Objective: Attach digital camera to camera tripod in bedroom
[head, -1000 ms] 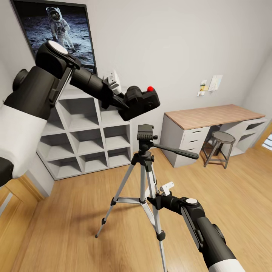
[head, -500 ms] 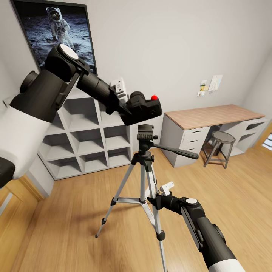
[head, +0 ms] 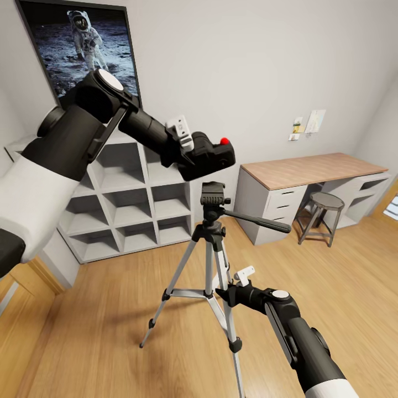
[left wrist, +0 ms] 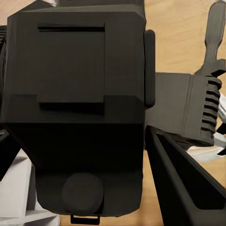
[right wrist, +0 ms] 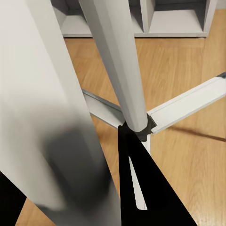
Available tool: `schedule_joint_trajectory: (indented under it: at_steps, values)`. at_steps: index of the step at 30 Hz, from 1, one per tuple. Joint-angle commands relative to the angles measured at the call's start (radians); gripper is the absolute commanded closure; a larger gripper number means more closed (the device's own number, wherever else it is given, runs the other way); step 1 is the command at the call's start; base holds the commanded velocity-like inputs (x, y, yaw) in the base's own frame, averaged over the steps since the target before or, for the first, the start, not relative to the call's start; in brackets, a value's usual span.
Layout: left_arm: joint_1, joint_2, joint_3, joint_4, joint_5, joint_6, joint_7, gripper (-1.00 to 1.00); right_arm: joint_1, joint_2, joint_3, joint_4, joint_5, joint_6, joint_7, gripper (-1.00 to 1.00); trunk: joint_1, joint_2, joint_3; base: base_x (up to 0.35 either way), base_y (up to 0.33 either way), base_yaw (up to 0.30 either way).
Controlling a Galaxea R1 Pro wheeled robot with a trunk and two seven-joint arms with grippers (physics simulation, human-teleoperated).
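The digital camera (head: 213, 156) hangs in the air above the camera tripod (head: 213, 243), slightly toward the shelf side of the tripod's black head and not yet touching it; a clear gap of wall shows between them. Over the last second it has come across and a little down toward the head, its red mark swinging from further up to just over the mount. The left tool (head: 188, 150) is clamped on the camera's body, and in the left wrist view the camera's dark body (left wrist: 77, 103) looms close, with the tripod's head (left wrist: 188, 110) just beside it and below. To me that reads as the lining-up stage: the camera looks to need settling straight down onto the plate, and its base seems a touch off-centre.

Lower down, the right tool (head: 229, 290) sits against one of the silver legs, where it has not budged; in the right wrist view a leg (right wrist: 120, 61) runs between its dark fingers (right wrist: 141, 179), but whether they grip it or merely flank it I cannot tell.

Behind stand the grey-white cube shelf (head: 130, 199), an astronaut poster (head: 83, 44), the desk (head: 309, 171) with a stool (head: 323, 207), all on the wooden floor (head: 110, 331).
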Motion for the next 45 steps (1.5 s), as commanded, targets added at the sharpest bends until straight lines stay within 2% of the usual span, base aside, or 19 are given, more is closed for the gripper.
schedule_joint_trajectory:
  at_steps: [1,10,17,22,24,30,45]
  values:
    - [-0.001,0.0,-0.001,-0.001,-0.009,0.009,-0.005,1.0,-0.001,0.0,-0.003,0.07,0.058,-0.01,0.006,1.0,0.001,-0.002,-0.002,0.0,0.0,0.0]
    - [-0.002,-0.004,0.003,-0.01,0.0,0.014,0.079,1.0,-0.001,0.0,-0.003,0.07,0.058,-0.01,0.007,1.0,0.001,-0.002,-0.002,0.0,0.0,0.0]
    - [-0.002,-0.01,0.0,-0.011,0.0,0.015,0.076,1.0,-0.001,0.0,-0.003,0.07,0.058,-0.01,0.007,1.0,0.001,-0.002,-0.002,0.0,0.0,0.0]
    - [-0.001,-0.029,-0.002,-0.011,0.0,0.015,0.075,1.0,-0.001,0.0,-0.003,0.07,0.058,-0.01,0.007,1.0,0.001,-0.002,-0.002,0.0,0.0,0.0]
    - [-0.001,-0.033,-0.011,-0.011,0.0,0.015,0.074,1.0,-0.001,0.0,-0.003,0.07,0.058,-0.01,0.007,1.0,0.001,-0.002,-0.002,0.0,0.0,0.0]
    - [-0.001,-0.035,-0.075,-0.011,0.0,0.015,0.074,1.0,-0.001,0.0,-0.003,0.07,0.058,-0.01,0.007,1.0,0.001,-0.002,-0.002,0.0,0.0,0.0]
    - [-0.001,-0.032,-0.094,-0.011,-0.001,0.016,0.072,1.0,-0.001,0.0,-0.003,0.07,0.058,-0.01,0.007,1.0,0.001,-0.002,-0.002,0.0,0.0,0.0]
